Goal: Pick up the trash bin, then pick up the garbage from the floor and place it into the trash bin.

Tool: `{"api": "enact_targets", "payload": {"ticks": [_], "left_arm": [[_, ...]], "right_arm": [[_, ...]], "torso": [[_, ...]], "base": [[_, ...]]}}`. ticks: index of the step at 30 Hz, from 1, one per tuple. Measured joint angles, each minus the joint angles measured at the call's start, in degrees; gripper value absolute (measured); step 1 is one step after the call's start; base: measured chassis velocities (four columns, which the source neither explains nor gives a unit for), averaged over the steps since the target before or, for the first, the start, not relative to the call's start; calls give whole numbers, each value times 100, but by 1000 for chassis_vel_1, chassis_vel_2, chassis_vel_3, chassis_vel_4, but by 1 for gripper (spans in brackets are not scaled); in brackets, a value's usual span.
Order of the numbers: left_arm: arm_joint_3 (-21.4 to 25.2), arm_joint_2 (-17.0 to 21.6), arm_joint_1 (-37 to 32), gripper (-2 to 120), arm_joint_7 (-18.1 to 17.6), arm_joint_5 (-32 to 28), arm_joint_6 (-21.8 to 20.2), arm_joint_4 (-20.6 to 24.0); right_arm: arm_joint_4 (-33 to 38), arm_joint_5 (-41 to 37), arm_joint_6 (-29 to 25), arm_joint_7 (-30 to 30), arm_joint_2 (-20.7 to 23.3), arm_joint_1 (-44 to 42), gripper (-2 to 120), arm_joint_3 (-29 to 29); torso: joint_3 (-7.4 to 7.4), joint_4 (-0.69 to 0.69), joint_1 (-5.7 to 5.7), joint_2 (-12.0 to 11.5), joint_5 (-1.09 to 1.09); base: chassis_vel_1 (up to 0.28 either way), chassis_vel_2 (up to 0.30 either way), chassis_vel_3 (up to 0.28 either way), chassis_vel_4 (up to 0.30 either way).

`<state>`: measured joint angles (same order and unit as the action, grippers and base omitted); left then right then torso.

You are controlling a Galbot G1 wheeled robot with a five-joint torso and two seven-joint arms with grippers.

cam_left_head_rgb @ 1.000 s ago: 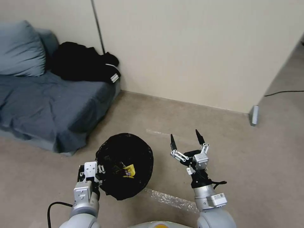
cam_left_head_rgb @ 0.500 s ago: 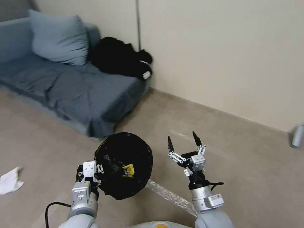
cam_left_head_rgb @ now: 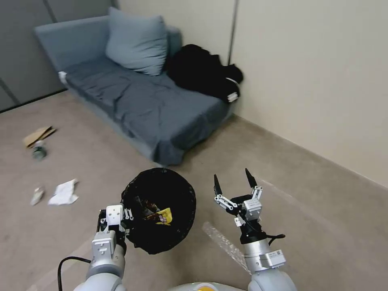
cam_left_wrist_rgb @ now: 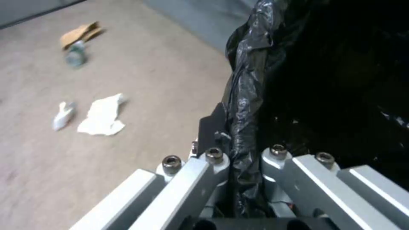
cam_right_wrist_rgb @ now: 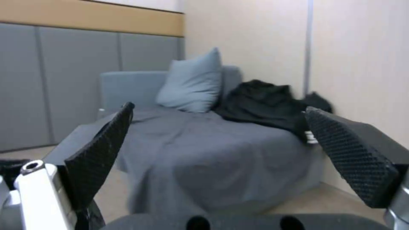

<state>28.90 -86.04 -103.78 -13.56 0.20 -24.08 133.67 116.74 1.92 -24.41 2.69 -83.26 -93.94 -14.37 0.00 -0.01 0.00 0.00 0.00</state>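
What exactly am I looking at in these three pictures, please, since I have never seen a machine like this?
This is a wheeled robot with two arms, each ending in a pincer. One picture looks down from its head; the other two come from cameras on its wrists.

The left pincer is shut on the rim of the trash bin, which is lined with a black bag and already holds a yellow wrapper. The left wrist picture shows that grip up close. The right pincer is open, holds nothing and is raised beside the bin; its camera faces the grey sofa.

On the floor to the robot's left lie crumpled white paper, a smaller white scrap, a small bottle and a brown paper bag.
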Motion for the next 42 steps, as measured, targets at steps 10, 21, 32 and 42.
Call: {"api": "enact_targets", "payload": {"ticks": [10,21,32,42], "left_arm": [[8,-40,-38,1,9,25,-9,17],[37,-51,-59,1,9,36,-7,60],[84,-76,-78,1,7,47,6,39],[42,-29,-2,1,6,9,45,17]], "right_arm": [[-53,-14,24,-111,-40,120,99,92],[-20,-29,13,-140,-27,167,99,107],[-151,-10,-62,-178,-38,236,99,117],[-89,105,-113,-204,-71,111,99,53]], "torso": [[0,1,0,0,0],[0,1,0,0,2],[0,1,0,0,-3],[0,1,0,0,-1]], "base": [[121,122,126,126],[123,126,130,131],[124,121,121,121],[118,127,128,128]]}}
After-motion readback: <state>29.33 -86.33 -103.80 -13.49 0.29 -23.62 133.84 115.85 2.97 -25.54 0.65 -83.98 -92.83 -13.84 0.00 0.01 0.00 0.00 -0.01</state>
